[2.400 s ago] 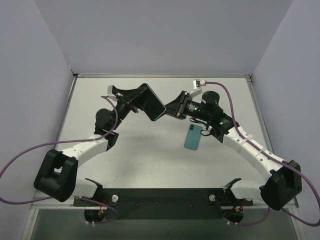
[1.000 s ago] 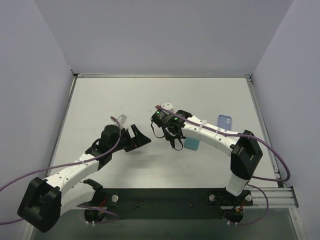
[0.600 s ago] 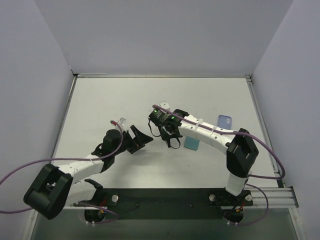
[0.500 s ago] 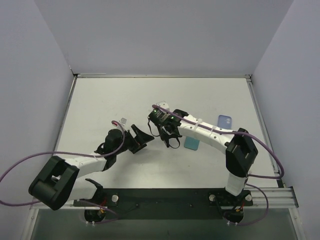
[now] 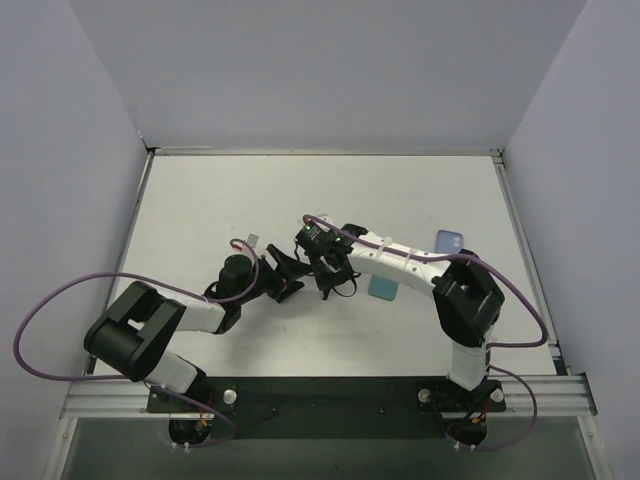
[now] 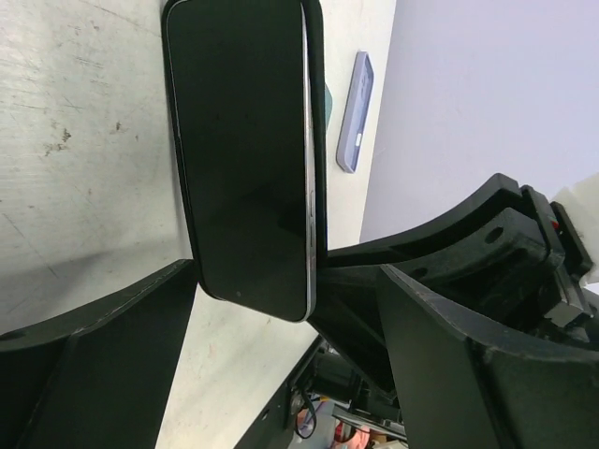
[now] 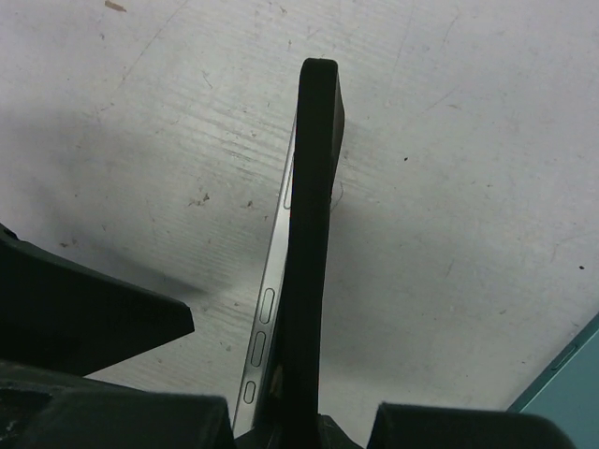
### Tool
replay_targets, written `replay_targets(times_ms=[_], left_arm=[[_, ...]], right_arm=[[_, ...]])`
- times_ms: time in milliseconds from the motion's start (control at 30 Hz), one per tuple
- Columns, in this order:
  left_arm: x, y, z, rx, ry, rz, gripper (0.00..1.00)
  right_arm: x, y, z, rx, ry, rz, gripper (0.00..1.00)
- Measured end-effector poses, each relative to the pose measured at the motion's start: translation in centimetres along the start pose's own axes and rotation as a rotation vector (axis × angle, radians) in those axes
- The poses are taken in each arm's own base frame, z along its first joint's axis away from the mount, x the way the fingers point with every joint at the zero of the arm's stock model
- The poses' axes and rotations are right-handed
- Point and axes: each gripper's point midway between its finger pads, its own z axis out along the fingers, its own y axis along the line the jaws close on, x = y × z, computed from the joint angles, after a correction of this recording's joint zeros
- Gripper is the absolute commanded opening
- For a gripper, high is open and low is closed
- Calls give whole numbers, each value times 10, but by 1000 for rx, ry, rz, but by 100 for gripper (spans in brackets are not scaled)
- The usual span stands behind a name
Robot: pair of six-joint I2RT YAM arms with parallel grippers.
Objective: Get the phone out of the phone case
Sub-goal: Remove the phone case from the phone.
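The phone (image 6: 243, 159), dark screen with a silver edge, sits in a black case (image 6: 315, 112) and is held upright above the table. In the right wrist view the case (image 7: 314, 187) is edge-on, and the phone's silver side (image 7: 270, 309) stands slightly off it at the lower end. My right gripper (image 7: 301, 426) is shut on the case; it shows in the top view (image 5: 326, 272). My left gripper (image 6: 281, 323) is open, its fingers (image 6: 103, 365) straddling the phone's near end without touching it. It meets the right gripper mid-table (image 5: 288, 276).
A teal case (image 5: 382, 287) lies flat just right of the grippers. A lilac case (image 5: 450, 240) lies further right; both also show in the left wrist view, the lilac one (image 6: 354, 112) beyond the phone. Walls close the table's left, back and right.
My left gripper has come down, close to the right gripper, and its open jaws now straddle the phone's end. The right gripper has lowered and turned the cased phone.
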Motion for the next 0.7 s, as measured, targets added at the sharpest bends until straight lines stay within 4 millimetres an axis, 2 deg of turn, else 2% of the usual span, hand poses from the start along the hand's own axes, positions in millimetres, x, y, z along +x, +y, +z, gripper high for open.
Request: replay_targets(times_ms=[367, 700], left_arm=[[-6, 12, -5, -66, -35, 65, 84], [-6, 23, -16, -134, -41, 157, 67]], right_arm=[[6, 15, 8, -76, 40, 12, 0], [0, 29, 15, -146, 34, 23, 0]])
